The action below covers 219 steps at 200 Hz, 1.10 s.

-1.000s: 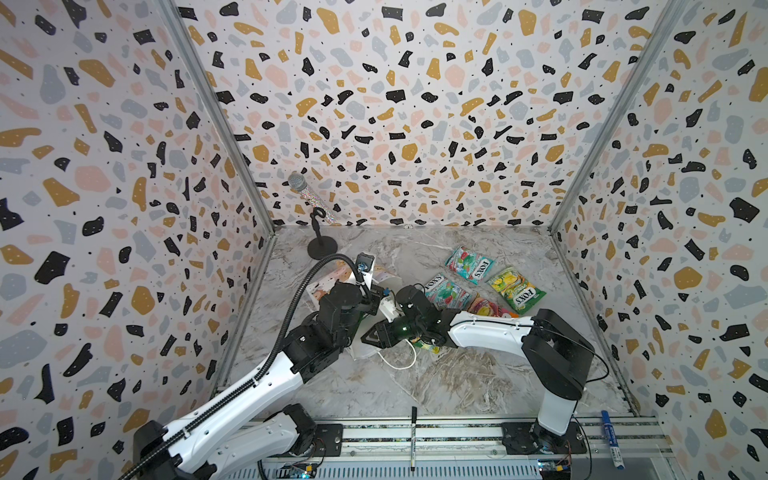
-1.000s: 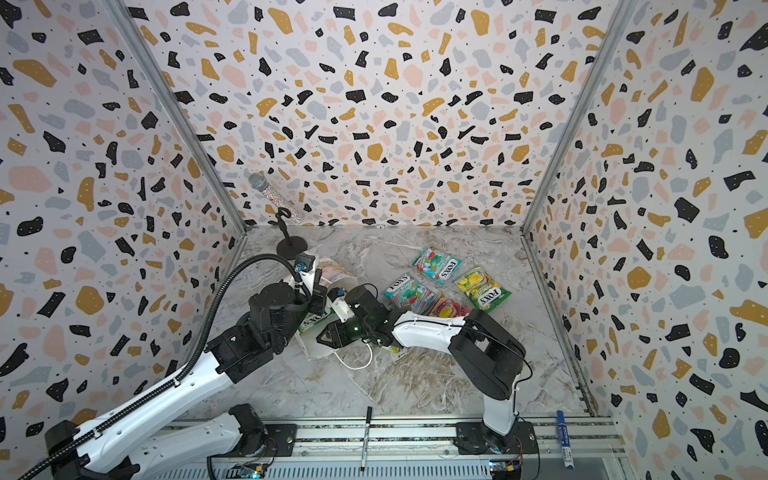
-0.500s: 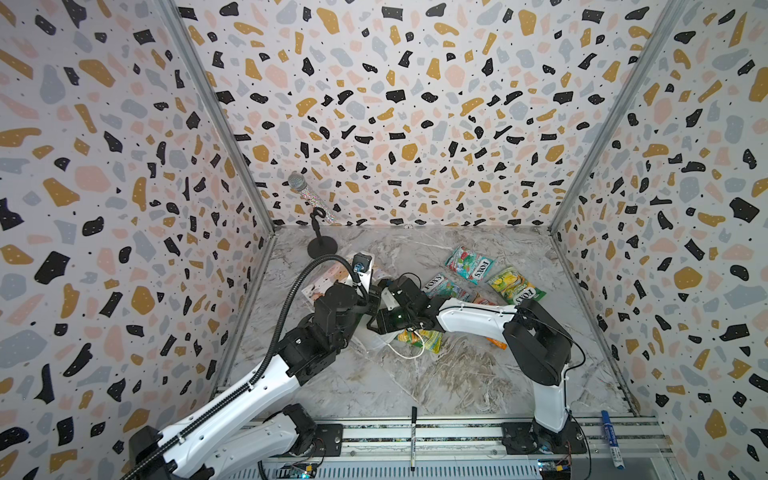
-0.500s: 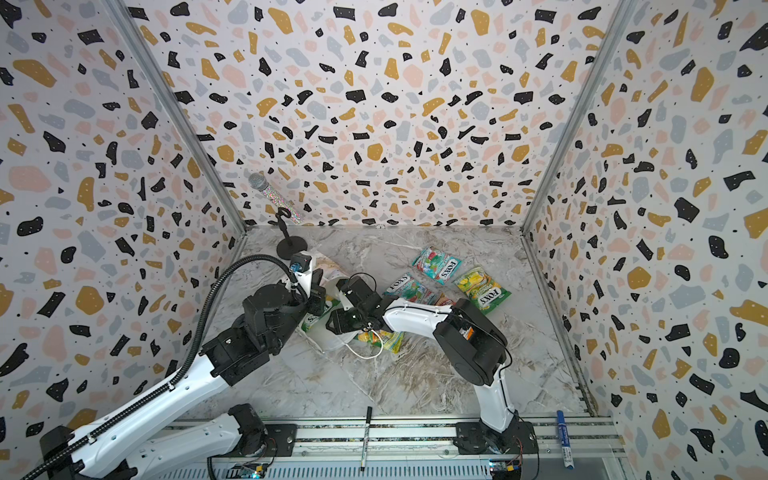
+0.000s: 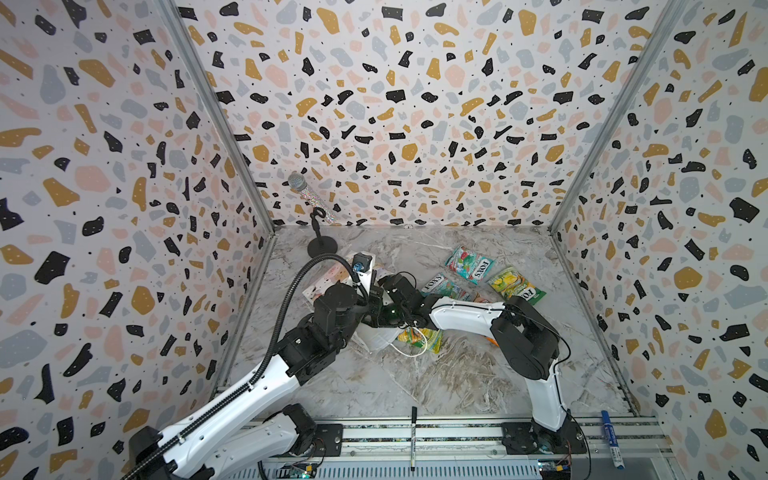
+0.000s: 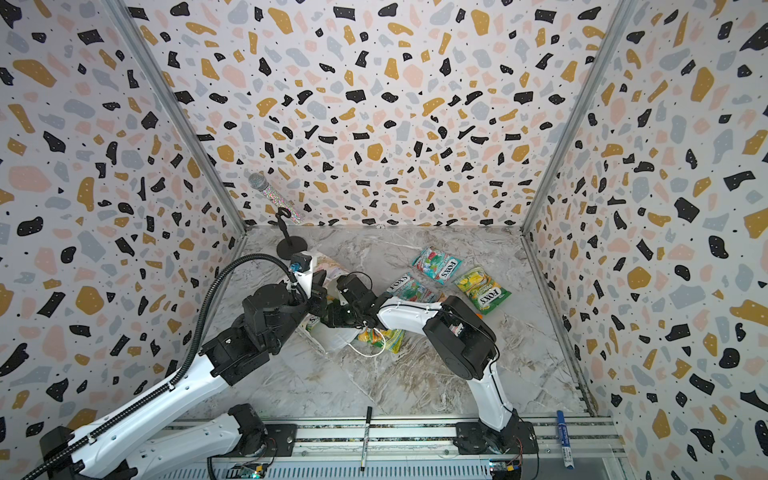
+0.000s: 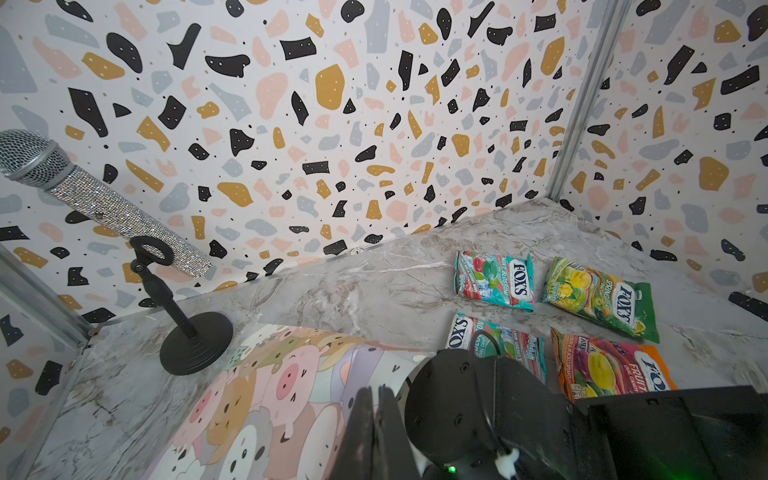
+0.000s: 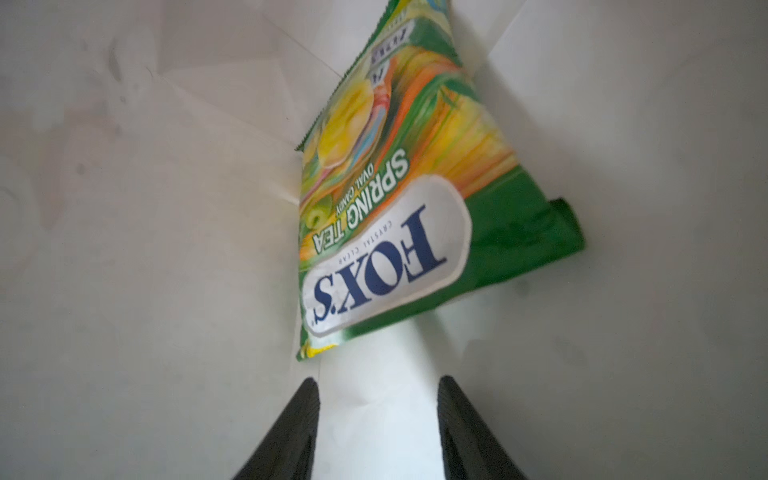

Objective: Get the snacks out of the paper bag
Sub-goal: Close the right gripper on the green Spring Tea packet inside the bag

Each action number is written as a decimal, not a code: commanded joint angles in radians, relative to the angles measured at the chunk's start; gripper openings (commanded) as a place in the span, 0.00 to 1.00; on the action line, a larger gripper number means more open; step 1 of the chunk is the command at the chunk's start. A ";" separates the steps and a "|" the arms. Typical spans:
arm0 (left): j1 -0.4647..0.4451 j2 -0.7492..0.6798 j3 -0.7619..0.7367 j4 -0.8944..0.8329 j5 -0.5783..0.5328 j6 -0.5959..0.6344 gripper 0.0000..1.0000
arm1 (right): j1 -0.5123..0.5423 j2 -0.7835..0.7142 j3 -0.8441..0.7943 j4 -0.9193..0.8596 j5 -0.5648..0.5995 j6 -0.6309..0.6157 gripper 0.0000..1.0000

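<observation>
Since a second ago the right arm (image 5: 465,318) has folded in leftward, and the right gripper (image 8: 378,395), then over a yellow-green packet (image 5: 419,338) outside the bag's mouth, has gone inside the paper bag (image 7: 270,395). That packet lies uncovered on the table (image 5: 415,386), by the white cord handle (image 5: 409,356). The left arm (image 5: 249,386) and the bag have barely shifted.

Two arms. One paper bag, on its side near the left wall, cartoon face up, mouth toward the right arm. The left gripper (image 7: 376,392) is pressed fully together on the bag's upper lip. The right gripper's jaws stand about half apart, nothing between them, just short of a packet within.

One microphone (image 5: 305,195) stands in the far left corner.

Six candy packets:
- five on the table: a far teal packet (image 5: 469,265), a near teal packet (image 5: 440,287), a green-yellow packet (image 5: 517,287), an orange-red packet (image 7: 606,365) partly under the right arm, and the one by the mouth
- the sixth packet (image 8: 395,216), also green-yellow, leans inside the bag against its white wall

Two pens on the front rail: a black pen (image 5: 413,436) and a blue pen (image 5: 611,438)
</observation>
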 commanded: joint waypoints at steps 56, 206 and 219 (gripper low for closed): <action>0.004 -0.016 0.004 0.068 0.007 -0.003 0.00 | 0.006 0.069 0.058 0.018 0.084 0.247 0.48; 0.006 -0.030 -0.002 0.070 -0.014 0.002 0.00 | 0.037 0.130 0.096 0.182 0.159 0.331 0.25; 0.005 -0.027 0.000 0.066 -0.035 0.002 0.00 | 0.042 0.111 0.083 0.178 0.165 0.304 0.14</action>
